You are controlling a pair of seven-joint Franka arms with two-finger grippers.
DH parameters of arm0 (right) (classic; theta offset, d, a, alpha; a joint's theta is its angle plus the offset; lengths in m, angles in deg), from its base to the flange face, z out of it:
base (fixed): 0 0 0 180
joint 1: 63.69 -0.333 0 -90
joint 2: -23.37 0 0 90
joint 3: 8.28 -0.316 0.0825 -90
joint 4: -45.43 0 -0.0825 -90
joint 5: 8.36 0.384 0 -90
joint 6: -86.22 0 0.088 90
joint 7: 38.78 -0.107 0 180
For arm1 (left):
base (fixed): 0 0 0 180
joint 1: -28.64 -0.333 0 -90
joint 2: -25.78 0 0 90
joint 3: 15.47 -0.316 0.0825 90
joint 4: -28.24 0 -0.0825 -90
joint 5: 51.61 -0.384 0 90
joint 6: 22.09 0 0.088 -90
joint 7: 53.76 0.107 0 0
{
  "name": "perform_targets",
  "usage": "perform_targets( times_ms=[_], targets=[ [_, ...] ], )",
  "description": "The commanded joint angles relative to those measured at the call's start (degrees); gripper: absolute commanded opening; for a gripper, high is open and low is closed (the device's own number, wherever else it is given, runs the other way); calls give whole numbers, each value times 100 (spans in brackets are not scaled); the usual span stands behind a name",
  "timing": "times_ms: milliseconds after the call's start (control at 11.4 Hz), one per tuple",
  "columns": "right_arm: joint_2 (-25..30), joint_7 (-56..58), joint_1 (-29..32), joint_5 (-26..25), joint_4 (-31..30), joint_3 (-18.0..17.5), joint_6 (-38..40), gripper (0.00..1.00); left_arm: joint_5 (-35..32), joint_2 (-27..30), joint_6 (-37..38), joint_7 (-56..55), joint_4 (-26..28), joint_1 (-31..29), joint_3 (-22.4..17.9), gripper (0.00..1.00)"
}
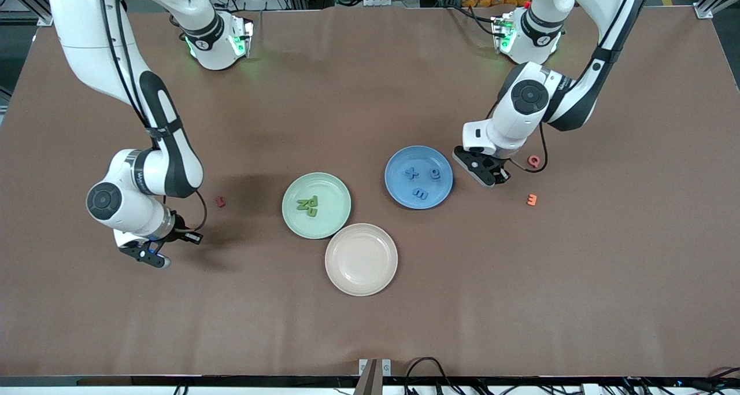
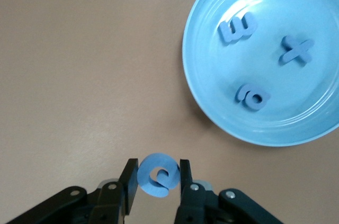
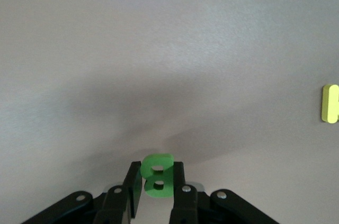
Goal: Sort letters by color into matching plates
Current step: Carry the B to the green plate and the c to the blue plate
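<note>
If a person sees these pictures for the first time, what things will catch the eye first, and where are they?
Three plates sit mid-table: a green plate with green letters, a blue plate with three blue letters, and a bare beige plate nearest the front camera. The left gripper pinches a blue letter beside the blue plate. The right gripper grips a green letter toward the right arm's end of the table.
</note>
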Motion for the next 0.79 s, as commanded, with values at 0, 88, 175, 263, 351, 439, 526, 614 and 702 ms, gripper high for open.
perform_targets(
  times_ms=[0,88,175,263,351,439,526,614,702],
  targets=[
    [160,116,-1,27,161,-234,406,12,183,-66,108,-684,-148,421,-102,0],
    [169,81,-88,18,152,-288,415,12,183,-83,108,-861,-192,466,-102,0],
    [169,72,-167,18,152,-297,459,12,183,-127,108,-1089,-236,614,-102,0],
    [169,71,-281,26,170,-297,459,12,183,-171,108,-1396,-271,720,-110,0],
    [160,71,-387,35,178,-306,459,12,183,-232,108,-1668,-306,843,-111,0],
    [160,80,-501,9,187,-306,459,12,183,-337,108,-1915,-368,949,-119,0],
    [160,80,-641,9,231,-306,485,12,183,-408,108,-2091,-429,1037,-119,0],
    [143,80,-730,0,353,-306,616,12,183,-505,108,-2215,-569,1116,-163,0],
    [108,80,-835,-9,511,-297,826,12,183,-584,108,-2355,-666,1247,-198,0]
  ],
)
